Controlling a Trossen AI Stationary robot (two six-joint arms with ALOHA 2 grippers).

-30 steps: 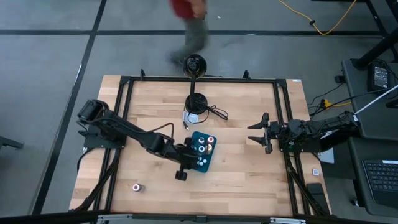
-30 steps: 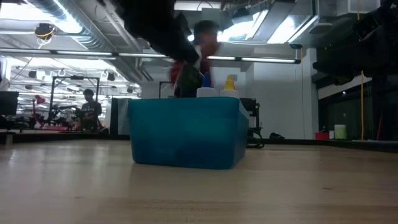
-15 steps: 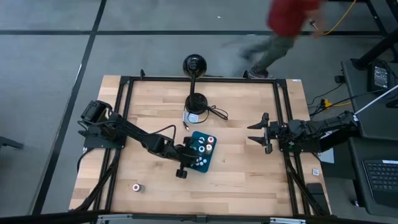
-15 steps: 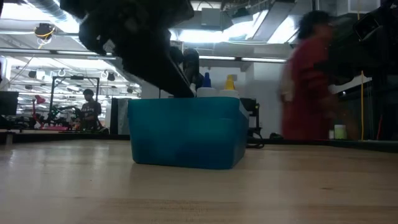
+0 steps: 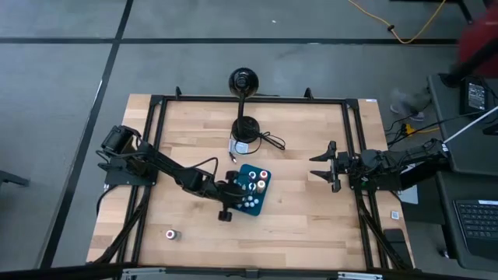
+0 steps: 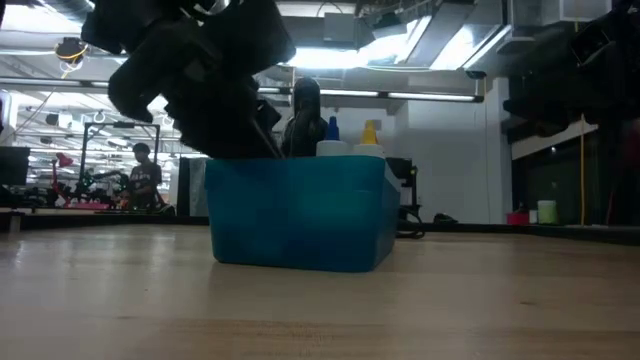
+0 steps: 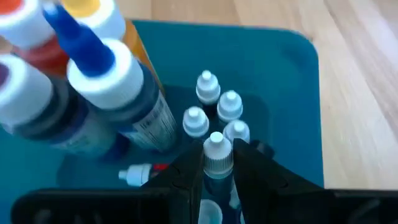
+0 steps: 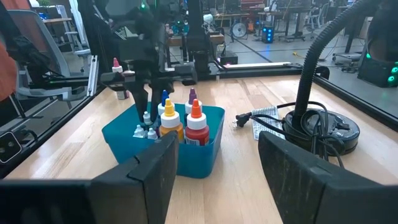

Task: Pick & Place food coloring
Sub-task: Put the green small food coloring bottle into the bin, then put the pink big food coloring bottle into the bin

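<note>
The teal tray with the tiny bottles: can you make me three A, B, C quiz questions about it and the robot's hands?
1. Where is the left hand? A over bare table; B in the teal tray; C off the table.
2. What colour is the cap of the bottle it grips? A white; B green; C black.
3. How is the right hand? A shut on a bottle; B shut, empty; C open.
Answers: B, it reaches among the tray's bottles; A, the cap shows white; C, its jaws stand apart.
</note>
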